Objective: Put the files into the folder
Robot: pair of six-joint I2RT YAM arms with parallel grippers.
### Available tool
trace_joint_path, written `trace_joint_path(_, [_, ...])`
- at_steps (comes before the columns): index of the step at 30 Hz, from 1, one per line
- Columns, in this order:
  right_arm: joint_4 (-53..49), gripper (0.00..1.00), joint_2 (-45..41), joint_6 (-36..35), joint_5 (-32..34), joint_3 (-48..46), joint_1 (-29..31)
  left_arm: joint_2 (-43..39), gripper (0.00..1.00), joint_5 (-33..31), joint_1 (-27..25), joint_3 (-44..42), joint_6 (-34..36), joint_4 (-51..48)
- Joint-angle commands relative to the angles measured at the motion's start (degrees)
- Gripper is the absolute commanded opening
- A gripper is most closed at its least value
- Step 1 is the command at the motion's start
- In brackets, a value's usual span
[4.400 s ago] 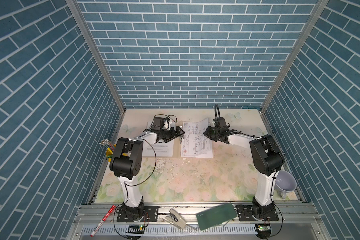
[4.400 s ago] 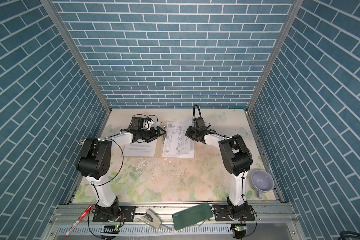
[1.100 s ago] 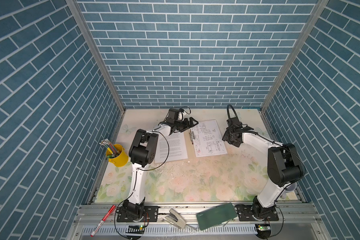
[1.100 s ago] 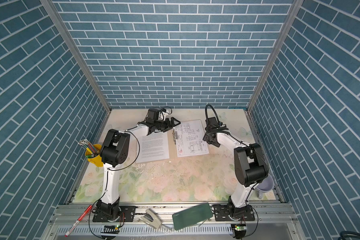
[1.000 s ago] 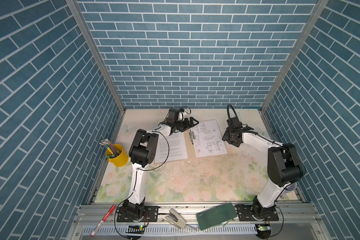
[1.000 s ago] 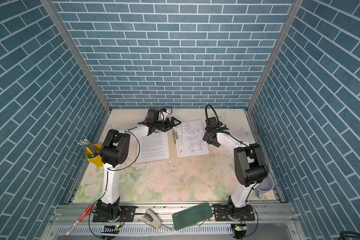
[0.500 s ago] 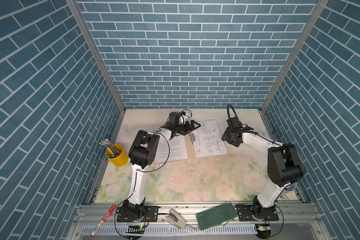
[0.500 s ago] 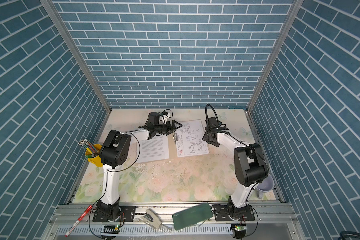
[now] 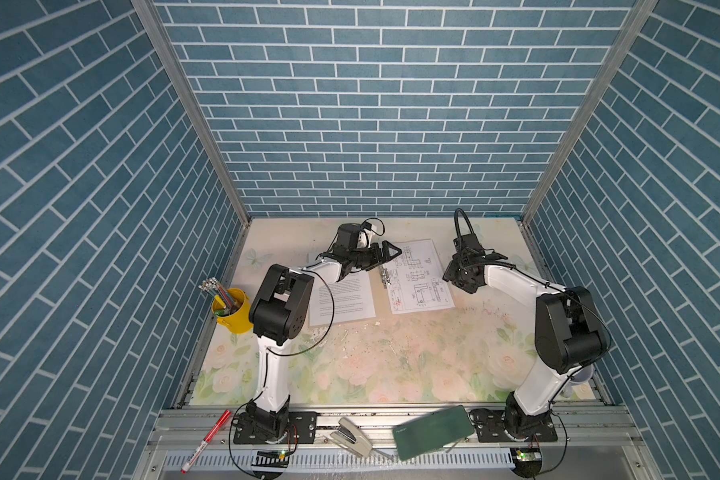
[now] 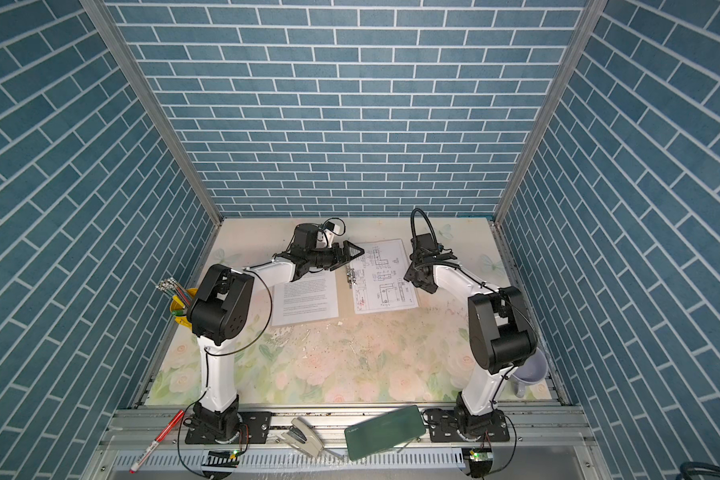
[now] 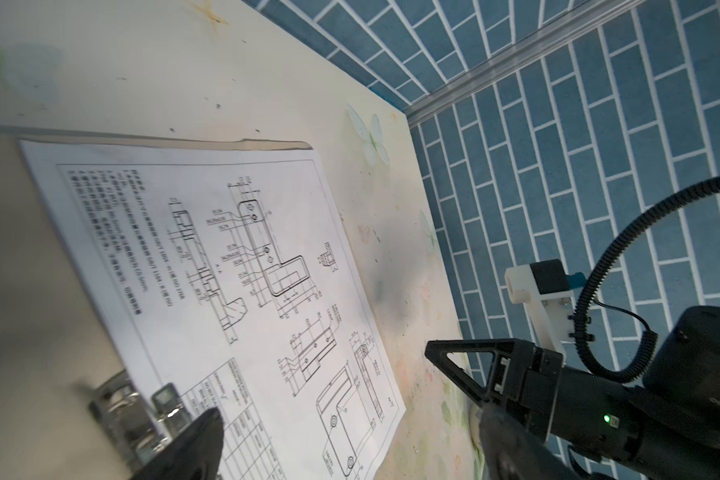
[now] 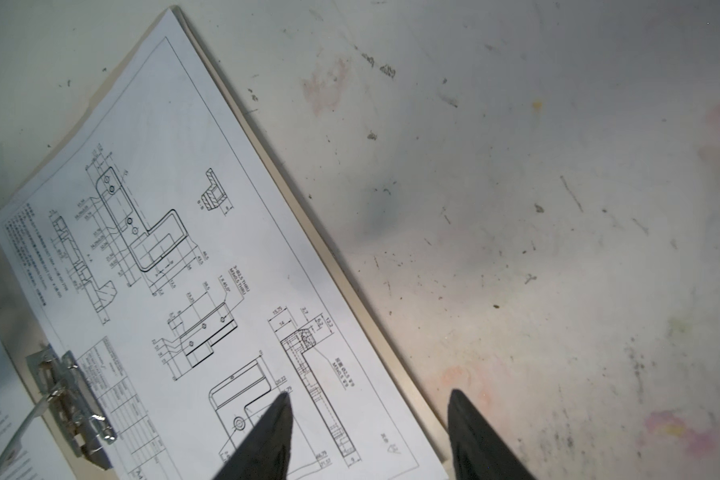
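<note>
Left wrist view shows the left fingers (image 11: 192, 449) spread wide and empty, low over the open folder (image 11: 38, 291), which lies flat on the worktop (image 11: 184, 62). One tip is just beside the metal clip (image 11: 142, 415) at the folder's spine. The drawing sheet (image 11: 246, 270) lies on the folder between and ahead of the two tips, its spine-side edge reaching the clip. Whether the clip clamps it cannot be told.

In the right wrist view the right fingers (image 12: 267, 440) stand apart with nothing between them. One tip hangs over the drawing sheet, near its outer edge. The other hangs over bare worktop beyond it, so the sheet's edge and the thin tan strip of folder under it run between the tips. Whether either tip touches the paper cannot be told. The clip is on the far side of the sheet from these fingers, its wire lever raised.

In both top views the two sets of fingers face each other across the drawing sheet, left at the spine side and right at the outer side. The text sheet (image 9: 341, 297) lies behind the left fingers, on the other side of the clip and partly under the left forearm.

Well behind both sets of fingers, on the rail by the arm bases, are a red marker (image 9: 206, 440), a stapler (image 9: 350, 436) and a dark green case (image 9: 433, 426). A yellow pen cup (image 9: 231, 311) stands beside the left arm's elbow.
</note>
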Motion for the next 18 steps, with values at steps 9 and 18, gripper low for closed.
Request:
trace_joint_path(9, [7.7,0.51,3.1,15.6,-9.0,3.9,2.0,0.2,0.7,-6.2,2.9,2.6,1.6,-13.0])
trace_joint_path(18, [14.2,0.47,5.3,21.2,-14.8,4.9,4.0,3.9,0.39,-5.5,3.0,4.4,0.6,-14.1])
